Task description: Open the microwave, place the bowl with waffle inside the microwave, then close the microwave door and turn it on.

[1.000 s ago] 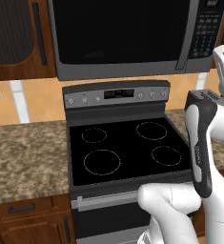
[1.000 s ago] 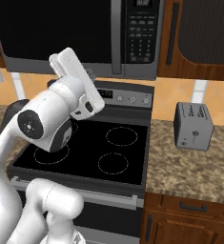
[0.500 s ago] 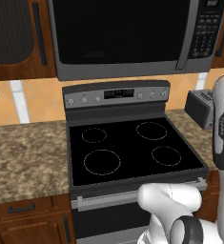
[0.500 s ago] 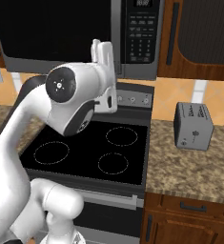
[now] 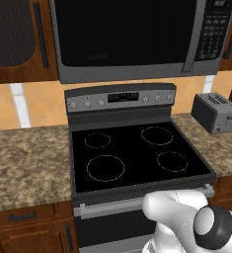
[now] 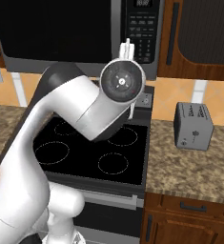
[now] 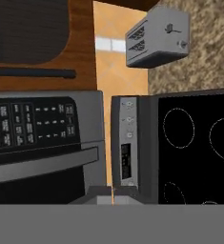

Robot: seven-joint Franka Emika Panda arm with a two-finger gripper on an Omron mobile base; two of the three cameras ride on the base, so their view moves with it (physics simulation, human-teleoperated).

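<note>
White arm segments sweep up from the base and over the stove (image 6: 92, 152), your wrist raised just below the microwave (image 5: 132, 37) keypad (image 6: 144, 31), the gripper (image 6: 127, 46) pointing at it with its jaws pressed together on nothing. Count one microwave with its door (image 5: 122, 32) closed above the stove, four burner rings on the stove top, and one toaster (image 5: 216, 112) on the counter (image 5: 26, 165) right of the stove. Since a second ago, your forearm has swung out of the left base view.
</note>
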